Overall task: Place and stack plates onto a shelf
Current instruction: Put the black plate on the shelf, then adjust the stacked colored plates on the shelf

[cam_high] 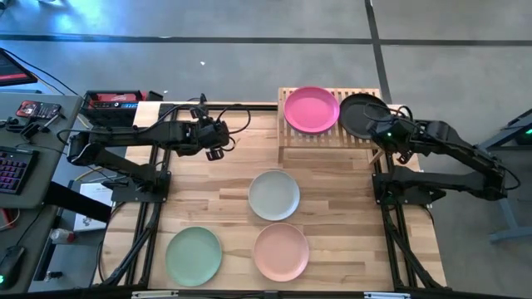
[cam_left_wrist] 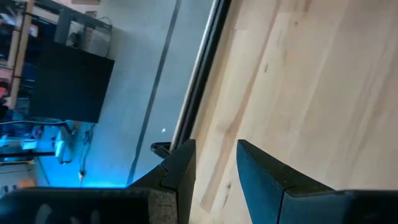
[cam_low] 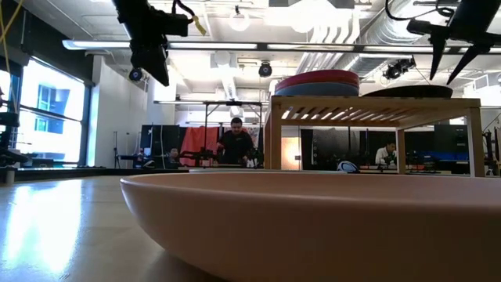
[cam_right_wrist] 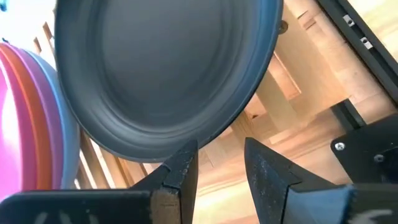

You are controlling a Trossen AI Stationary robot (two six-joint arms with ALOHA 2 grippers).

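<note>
The shelf (cam_high: 332, 137) stands at the table's far side. On its left half lies a stack of plates (cam_right_wrist: 28, 118) with the magenta plate (cam_high: 312, 109) on top. The black plate (cam_right_wrist: 168, 68) lies flat on the right half, its rim reaching past the shelf's right end. My right gripper (cam_right_wrist: 221, 158) hovers open just above that rim (cam_low: 443, 78), touching nothing. My left gripper (cam_high: 218, 152) hangs open over the table's far left, above bare wood (cam_left_wrist: 216, 155). The off-white (cam_high: 274, 195), mint green (cam_high: 194, 255) and peach-pink (cam_high: 282, 252) plates lie on the tabletop.
The three loose plates take up the middle and near part of the table, between the two arm bases. A keyboard and gear (cam_high: 25, 141) lie on a side desk at the left. People (cam_low: 237, 141) sit in the room beyond the table.
</note>
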